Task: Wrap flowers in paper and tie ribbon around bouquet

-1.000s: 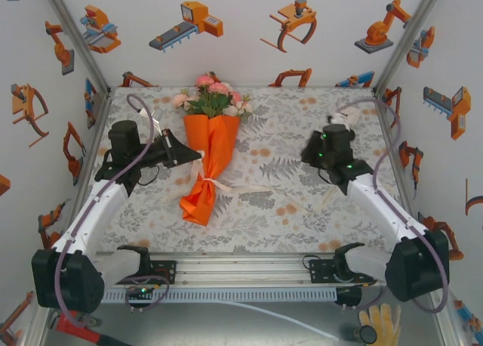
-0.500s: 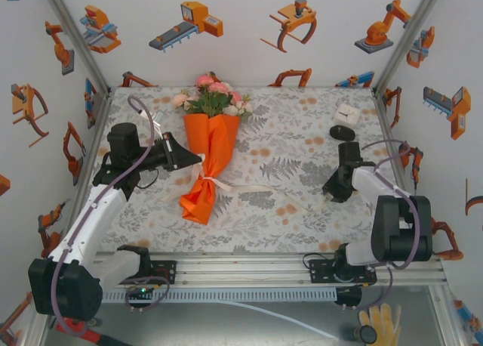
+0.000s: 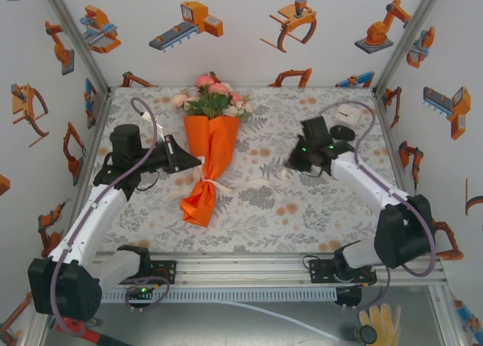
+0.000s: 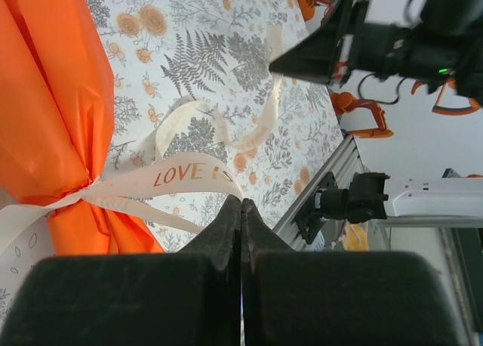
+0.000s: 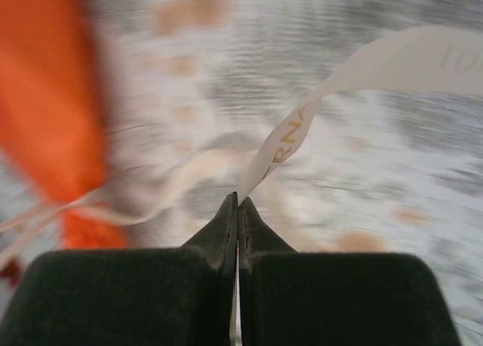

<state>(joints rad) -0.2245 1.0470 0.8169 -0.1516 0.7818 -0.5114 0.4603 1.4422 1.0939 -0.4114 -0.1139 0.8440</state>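
The bouquet lies left of centre on the floral cloth: orange paper point(image 3: 213, 146) in a cone, the flowers point(image 3: 211, 97) at its far, wide end. The cream ribbon point(image 3: 249, 184) is tied at its waist. My left gripper point(image 3: 199, 163) sits just left of the cone, shut on one ribbon tail point(image 4: 181, 172) printed with orange letters, which ends at its tips point(image 4: 241, 201). My right gripper point(image 3: 287, 167) is right of the cone, shut on the other tail point(image 5: 362, 66), which rises from its tips point(image 5: 238, 199). The paper point(image 5: 53, 97) is blurred at the left of the right wrist view.
A small white item point(image 3: 349, 112) and a black disc point(image 3: 346, 133) sit at the back right, behind the right arm. An aluminium rail point(image 3: 241, 267) runs along the near edge. A yellow glove point(image 3: 381, 319) lies below the table.
The right arm swung from the right side in toward the bouquet and its jaws shut on the ribbon tail. The left arm barely moved.
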